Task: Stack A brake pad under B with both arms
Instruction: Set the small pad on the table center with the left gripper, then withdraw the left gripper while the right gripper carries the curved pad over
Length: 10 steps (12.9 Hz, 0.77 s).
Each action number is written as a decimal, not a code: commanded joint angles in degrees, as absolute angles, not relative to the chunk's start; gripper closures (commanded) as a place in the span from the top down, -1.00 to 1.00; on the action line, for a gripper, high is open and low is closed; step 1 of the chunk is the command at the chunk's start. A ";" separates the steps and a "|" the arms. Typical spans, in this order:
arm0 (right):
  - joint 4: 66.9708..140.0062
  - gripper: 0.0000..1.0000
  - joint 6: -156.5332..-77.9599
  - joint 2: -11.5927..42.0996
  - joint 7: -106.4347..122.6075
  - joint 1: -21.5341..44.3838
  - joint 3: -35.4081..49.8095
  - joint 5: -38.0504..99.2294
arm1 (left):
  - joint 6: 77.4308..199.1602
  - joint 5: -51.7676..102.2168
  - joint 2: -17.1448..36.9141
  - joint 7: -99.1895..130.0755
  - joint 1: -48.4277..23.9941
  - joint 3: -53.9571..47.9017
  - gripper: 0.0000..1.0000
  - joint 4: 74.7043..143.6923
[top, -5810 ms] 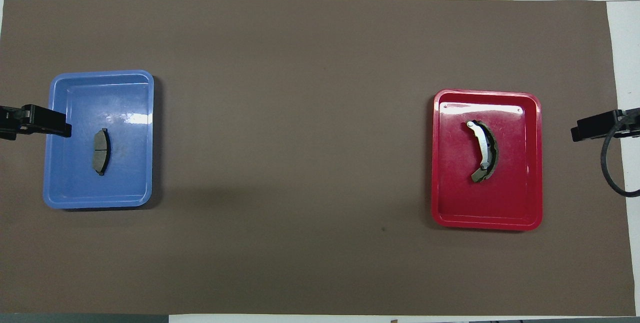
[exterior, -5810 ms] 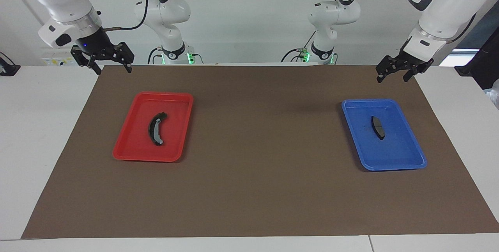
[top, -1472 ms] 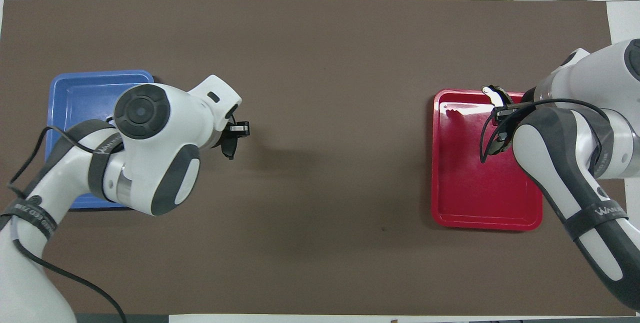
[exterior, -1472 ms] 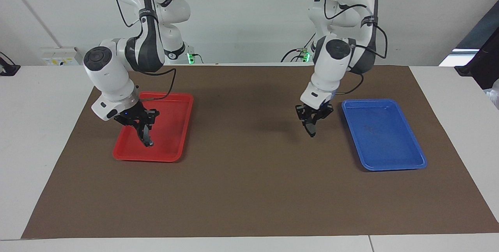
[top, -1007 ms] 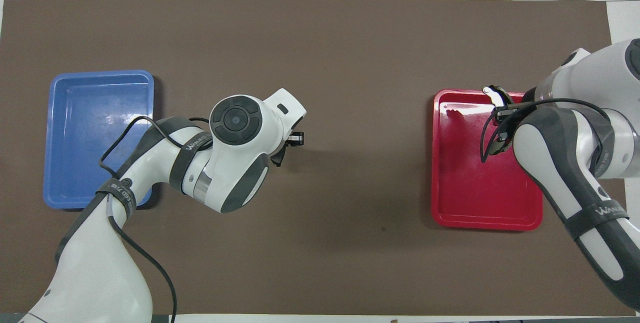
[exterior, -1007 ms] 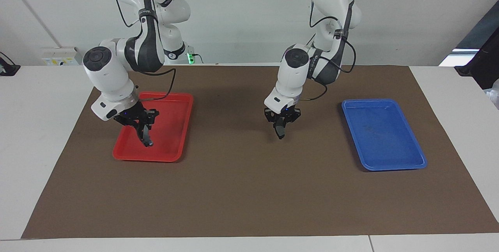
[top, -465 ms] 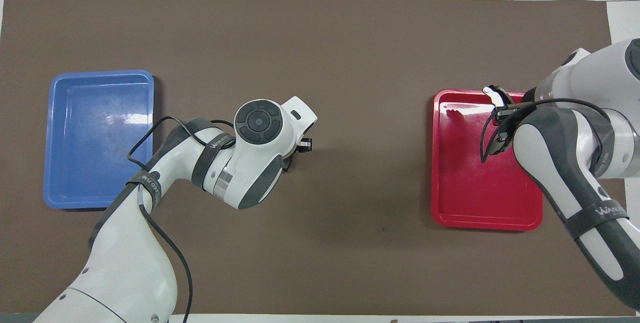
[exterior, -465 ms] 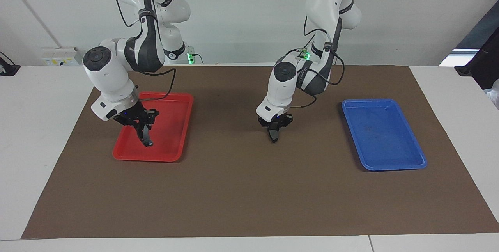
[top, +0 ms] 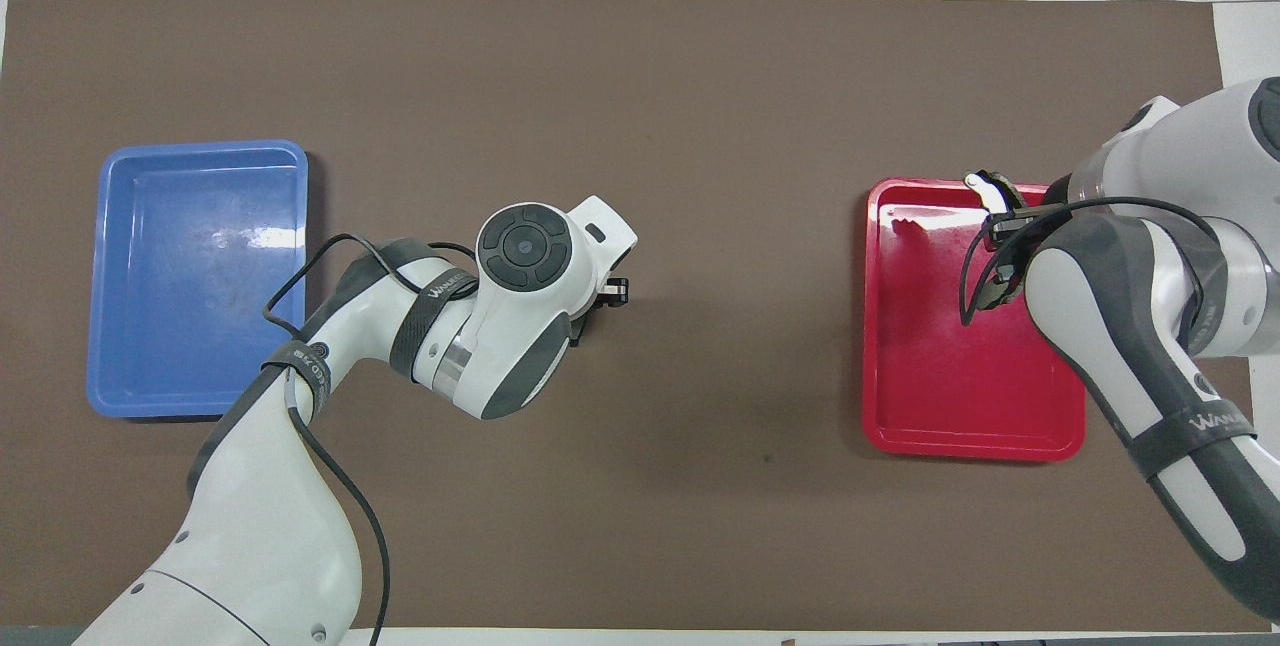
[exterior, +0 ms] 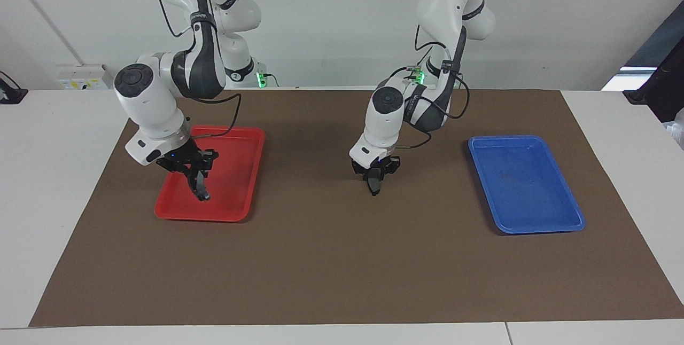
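Observation:
My left gripper (exterior: 375,177) is opening to let go of the short dark A brake pad (exterior: 375,187). The pad stands on edge on the brown mat (exterior: 342,259) near the middle of the table. In the overhead view the left arm's wrist covers most of that gripper (top: 608,294), and the pad is hidden there. My right gripper (exterior: 196,175) is shut on the longer crescent pad B (exterior: 201,189) and holds it tilted, raised above the red tray (exterior: 235,212). One end of pad B (top: 988,189) pokes out over the red tray's rim (top: 975,446) in the overhead view.
The blue tray (exterior: 526,185) lies empty toward the left arm's end of the mat and also shows in the overhead view (top: 195,266). The red tray lies toward the right arm's end. Bare mat lies between the trays and farther from the robots.
My left gripper has carried pad A from the blue tray to the middle of the mat and set it down. The right arm has lifted pad B from the red tray.

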<state>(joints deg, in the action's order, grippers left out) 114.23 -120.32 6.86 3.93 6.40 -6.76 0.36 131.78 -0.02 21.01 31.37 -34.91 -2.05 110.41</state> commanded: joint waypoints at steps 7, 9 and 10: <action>99.68 -1.00 -110.13 11.07 -6.02 15.18 -4.04 5.70 | 120.70 -1.14 10.30 21.30 -23.49 -0.79 0.98 110.92; 96.35 -1.00 -110.56 13.43 -11.48 22.03 -3.96 5.98 | 117.35 -1.14 7.92 14.63 -18.40 -0.79 0.98 110.92; 94.68 -1.00 -110.91 15.01 -16.13 25.11 -3.96 6.59 | 116.12 -1.14 6.95 10.94 -15.76 -0.79 0.98 110.83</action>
